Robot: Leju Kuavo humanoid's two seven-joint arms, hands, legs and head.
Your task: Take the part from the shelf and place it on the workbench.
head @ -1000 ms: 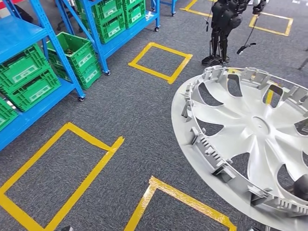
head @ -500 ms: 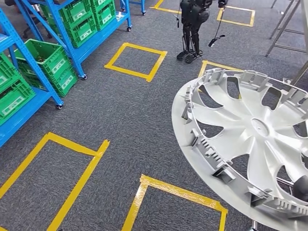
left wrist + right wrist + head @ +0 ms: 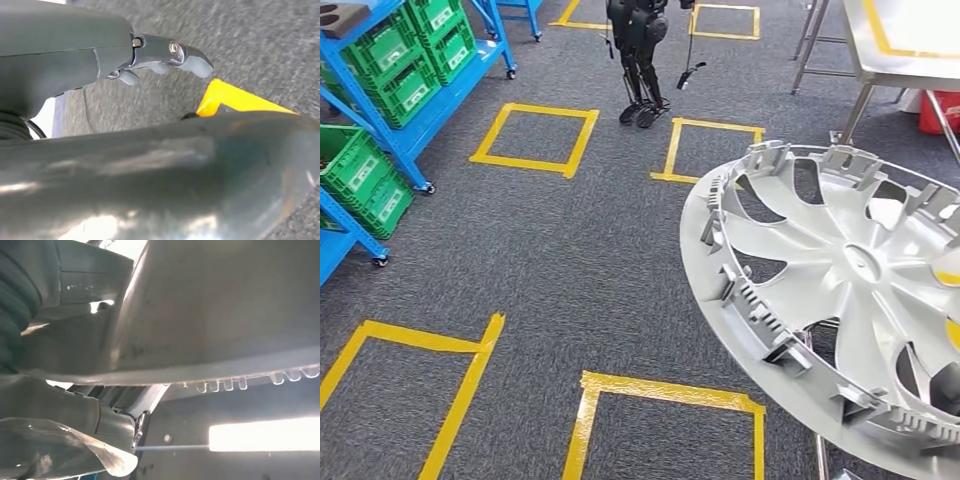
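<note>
Silver part (image 3: 848, 290) off the shelf (image 3: 410, 120), carried, right hand (image 3: 75, 340) gripping its rim. Left fingers (image 3: 181, 50): open, holding nothing. Bench (image 3: 909, 40) beyond the part; placing left.

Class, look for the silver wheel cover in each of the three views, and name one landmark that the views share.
Head view: the wheel cover takes up the right half, tilted.
Left wrist view: not in view; a left finger spans the lower part.
Right wrist view: its underside fills the upper part.
Shared landmark: the yellow floor tape, in the head and left wrist views.
</note>
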